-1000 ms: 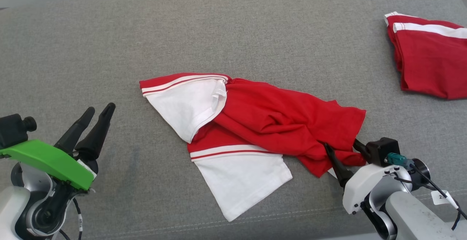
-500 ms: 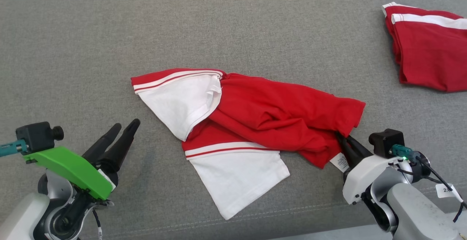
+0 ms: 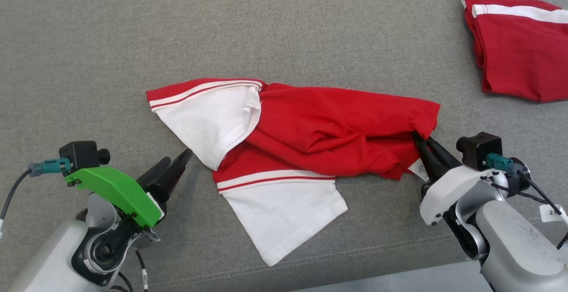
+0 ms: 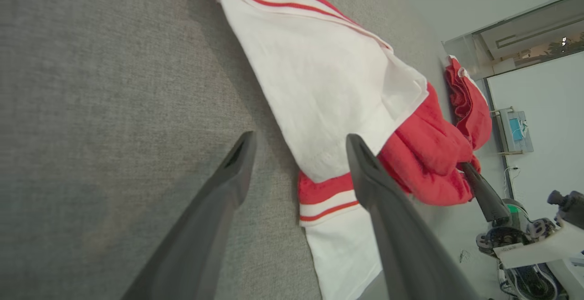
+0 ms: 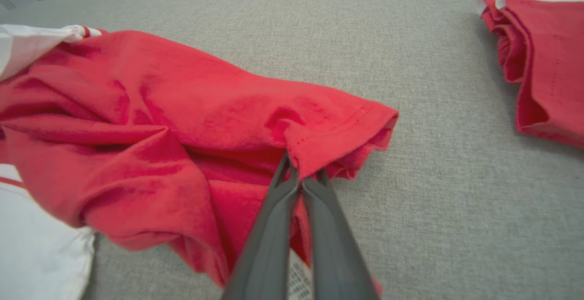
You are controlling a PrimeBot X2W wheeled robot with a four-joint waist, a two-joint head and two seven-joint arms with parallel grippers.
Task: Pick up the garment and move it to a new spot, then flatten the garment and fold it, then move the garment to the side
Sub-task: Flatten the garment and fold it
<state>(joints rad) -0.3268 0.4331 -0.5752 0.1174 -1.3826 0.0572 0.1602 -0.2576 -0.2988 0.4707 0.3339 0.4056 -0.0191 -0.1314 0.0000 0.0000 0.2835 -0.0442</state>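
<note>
My right gripper (image 3: 419,139) is clamped on the red-and-white T-shirt (image 3: 319,136). In the right wrist view its two fingers (image 5: 273,227) are pressed together, with the stitched red hem of the shirt pinched at their tips. A white care label (image 3: 418,167) hangs out of the cloth just beside those fingers.

The T-shirt lies crumpled across the middle of the grey fabric-covered worktop (image 3: 284,30). Its red body is bunched in folds toward my right arm. One white sleeve (image 3: 208,123) with red and white trim is spread out on the left end, and a second white sleeve (image 3: 284,212) lies nearer the front edge.

My left gripper (image 3: 177,156) has its jaws apart and holds nothing. In the left wrist view its fingertips (image 4: 244,154) sit low over the worktop just beside the lower edge of the first white sleeve. I cannot tell whether either tip touches the cloth.

A second red garment (image 3: 519,48) with a white stripe lies folded at the far right of the worktop, well apart from the T-shirt.
</note>
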